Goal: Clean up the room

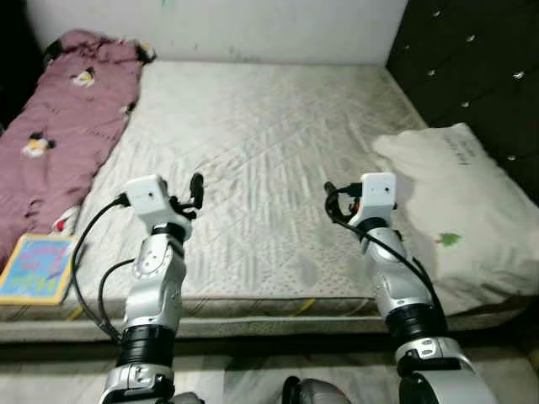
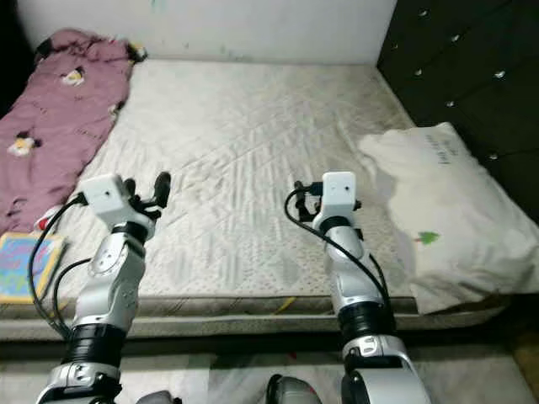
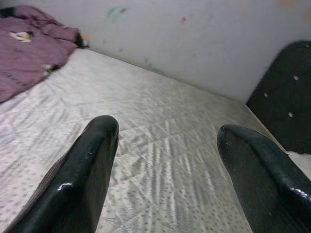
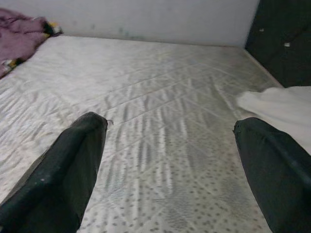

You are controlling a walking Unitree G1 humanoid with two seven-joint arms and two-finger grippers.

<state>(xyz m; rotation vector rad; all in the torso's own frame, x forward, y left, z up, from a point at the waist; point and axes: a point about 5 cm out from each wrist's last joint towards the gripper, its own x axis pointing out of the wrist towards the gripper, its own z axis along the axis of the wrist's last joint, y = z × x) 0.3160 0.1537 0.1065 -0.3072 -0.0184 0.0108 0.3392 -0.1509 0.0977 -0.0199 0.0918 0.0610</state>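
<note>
Robot stands at side of bed w/ bare quilted off-white mattress (image 1: 269, 143). Both arms raised over near edge. Left pincer (image 3: 165, 145) held above mattress, fingers (image 3: 92, 160) spread wide, nothing between them. Right pincer (image 4: 170, 145) likewise wide open, empty, above mattress near the white pillow (image 1: 459, 210) w/ small green print, which lies on the mattress's right side by black tufted headboard (image 1: 472, 59). Mauve patterned blanket (image 1: 59, 118) runs along left side up to white wall (image 1: 253, 25). Colourful flat book (image 1: 35, 268) sits at near left corner, just beside blanket.
</note>
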